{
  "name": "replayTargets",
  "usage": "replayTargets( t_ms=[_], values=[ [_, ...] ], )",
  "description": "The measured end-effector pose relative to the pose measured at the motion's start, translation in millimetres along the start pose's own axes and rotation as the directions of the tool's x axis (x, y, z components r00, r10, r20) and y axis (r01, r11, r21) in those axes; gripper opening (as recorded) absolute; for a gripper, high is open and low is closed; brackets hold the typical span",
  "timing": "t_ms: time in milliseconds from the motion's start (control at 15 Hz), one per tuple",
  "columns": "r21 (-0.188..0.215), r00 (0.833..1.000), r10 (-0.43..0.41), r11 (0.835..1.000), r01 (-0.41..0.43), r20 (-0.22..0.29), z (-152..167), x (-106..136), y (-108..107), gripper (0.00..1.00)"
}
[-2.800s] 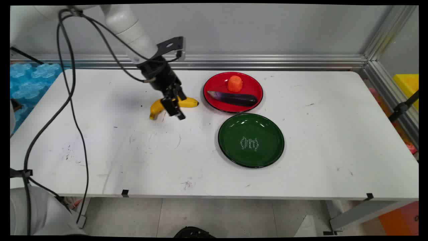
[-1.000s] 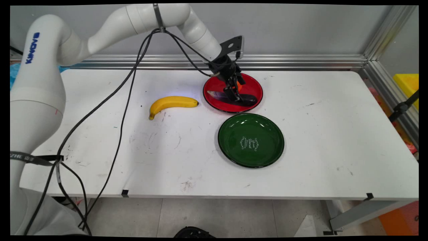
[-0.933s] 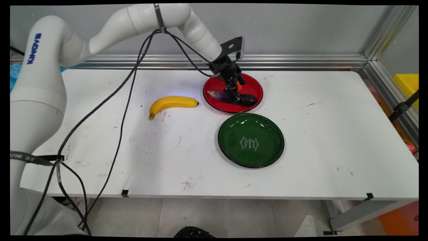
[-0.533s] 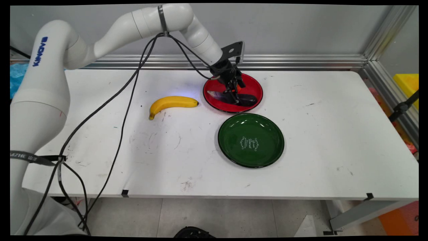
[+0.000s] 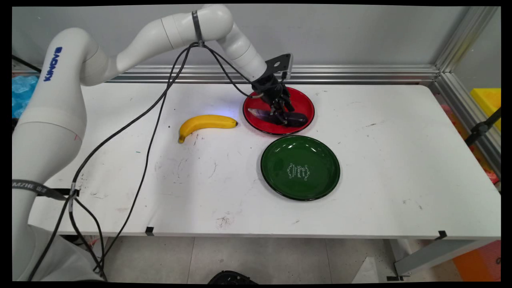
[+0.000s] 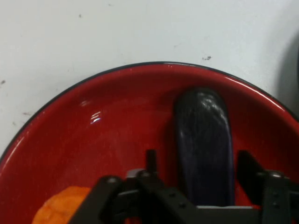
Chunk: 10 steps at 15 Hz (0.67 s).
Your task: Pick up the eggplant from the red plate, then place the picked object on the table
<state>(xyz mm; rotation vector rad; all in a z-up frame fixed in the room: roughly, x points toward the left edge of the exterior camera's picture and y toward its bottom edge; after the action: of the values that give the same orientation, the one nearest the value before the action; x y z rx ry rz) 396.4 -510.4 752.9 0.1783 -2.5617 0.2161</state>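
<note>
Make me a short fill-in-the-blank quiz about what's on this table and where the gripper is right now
1. The gripper is down over the ____ plate.
2. Its fingers stand on either side of the dark ____.
3. The ____ plate has nothing on it.
4. The yellow ____ lies on the table, apart from both plates.

Missing words: red; eggplant; green; banana

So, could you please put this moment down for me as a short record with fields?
end effector: low over the red plate, one finger either side of the eggplant, open
eggplant: dark purple, lying in the red plate
red plate: at the table's far side, also holds an orange piece
banana: on the table, left of the red plate, apart from it
green plate: bare, nearer the camera than the red plate
</note>
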Motion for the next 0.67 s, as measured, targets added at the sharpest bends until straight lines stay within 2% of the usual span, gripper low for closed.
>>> replayTargets(
  t_ms=[667],
  values=[
    [0.008, 1.000, 0.009, 1.000, -0.009, -0.018, -2.8, 7.8, -7.1, 0.00]
  ],
)
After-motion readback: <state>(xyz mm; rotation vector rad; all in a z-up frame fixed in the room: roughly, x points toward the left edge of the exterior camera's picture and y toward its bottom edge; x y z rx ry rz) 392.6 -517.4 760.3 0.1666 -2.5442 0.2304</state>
